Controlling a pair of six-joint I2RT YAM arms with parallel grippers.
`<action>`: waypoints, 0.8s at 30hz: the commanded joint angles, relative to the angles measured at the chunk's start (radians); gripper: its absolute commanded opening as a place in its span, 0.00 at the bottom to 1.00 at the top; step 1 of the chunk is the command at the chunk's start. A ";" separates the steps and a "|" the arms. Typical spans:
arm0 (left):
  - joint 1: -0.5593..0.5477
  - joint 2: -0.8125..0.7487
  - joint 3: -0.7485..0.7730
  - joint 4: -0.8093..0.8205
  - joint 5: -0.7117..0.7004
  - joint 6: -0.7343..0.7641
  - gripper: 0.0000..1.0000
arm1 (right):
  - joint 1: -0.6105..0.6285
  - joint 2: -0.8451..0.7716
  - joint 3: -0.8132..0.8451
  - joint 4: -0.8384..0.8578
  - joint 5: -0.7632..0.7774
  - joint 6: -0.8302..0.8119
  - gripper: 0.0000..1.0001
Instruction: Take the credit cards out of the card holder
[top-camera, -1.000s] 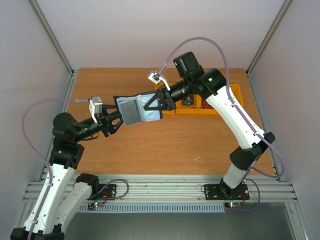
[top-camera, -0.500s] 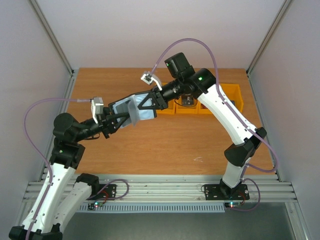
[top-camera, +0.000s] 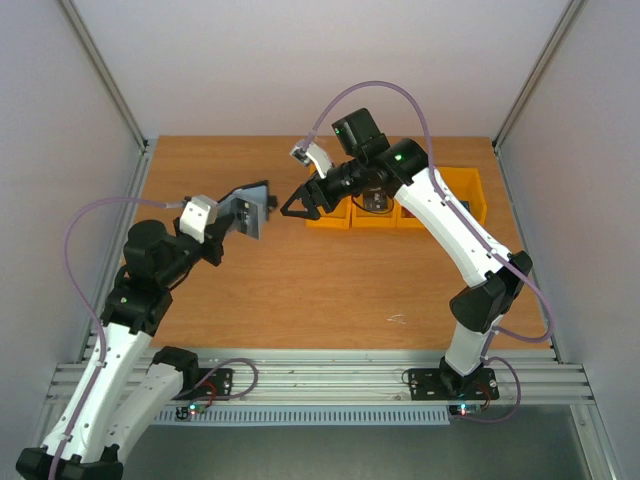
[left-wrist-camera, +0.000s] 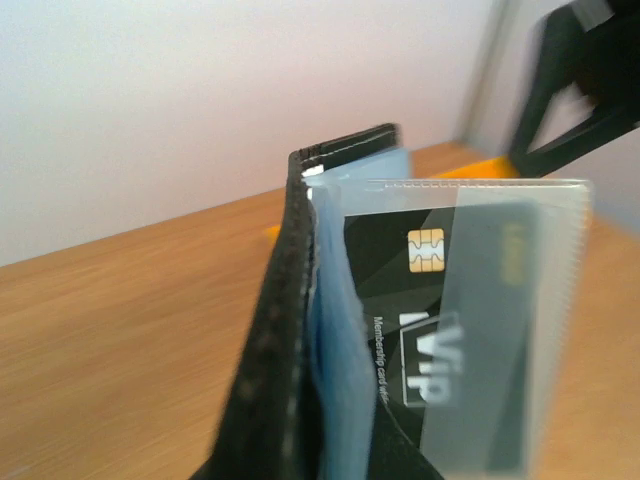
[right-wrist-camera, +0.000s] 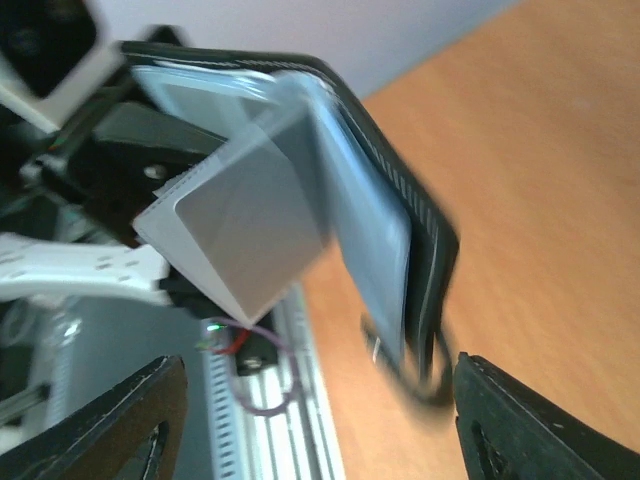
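Now the left gripper (top-camera: 226, 218) clamps the card holder (top-camera: 255, 208) aloft; the right gripper (top-camera: 293, 204) (jaws spread) should pinch the black VIP card (left-wrist-camera: 400, 290) squarely.

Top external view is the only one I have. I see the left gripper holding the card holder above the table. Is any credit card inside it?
Observer: Yes. The left wrist view shows a dark card with a gold chip and the letters VIP, partly behind a clear sleeve of the card holder.
Operator: Are the jaws of the right gripper open?
Observer: Yes. In the right wrist view its fingers stand wide apart at the lower corners, with nothing gripped.
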 joint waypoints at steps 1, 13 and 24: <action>-0.008 0.019 0.043 -0.076 -0.433 0.481 0.00 | -0.009 -0.040 -0.029 0.050 0.259 0.056 0.75; 0.011 -0.048 0.082 -0.018 0.304 -0.090 0.00 | -0.014 -0.081 -0.107 0.134 -0.076 0.015 0.99; 0.037 -0.024 0.014 0.428 0.540 -0.467 0.00 | -0.041 -0.131 -0.064 0.050 -0.278 -0.022 0.96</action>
